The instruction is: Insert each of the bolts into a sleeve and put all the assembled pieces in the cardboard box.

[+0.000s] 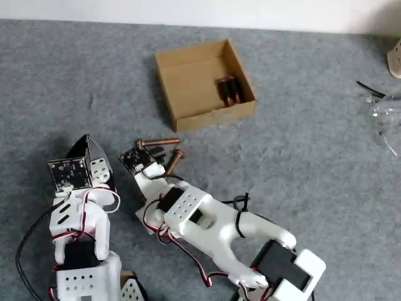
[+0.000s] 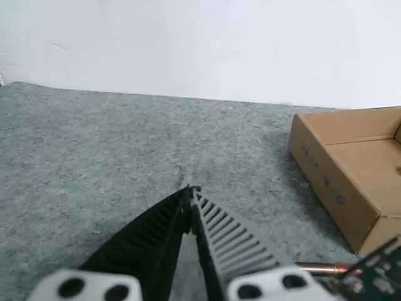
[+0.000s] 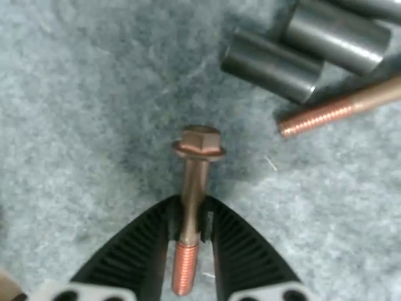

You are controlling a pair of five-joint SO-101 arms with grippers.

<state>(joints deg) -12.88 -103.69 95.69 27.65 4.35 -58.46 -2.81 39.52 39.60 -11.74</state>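
The right gripper (image 3: 190, 221) was observed closed on the shank of a copper-coloured bolt (image 3: 195, 168), with the flanged hex head projecting beyond the fingertips and the threaded end lying between the jaws. A second bolt (image 3: 341, 106) lay on the grey mat (image 1: 301, 157) just beside three dark sleeves (image 3: 269, 66). All of these sat near the front-left corner of the cardboard box (image 1: 188, 75). Two assembled pieces (image 1: 229, 91) rested inside the box against its far-right wall. The left gripper (image 2: 190, 194) stood apart to the side, jaws shut together and holding nothing.
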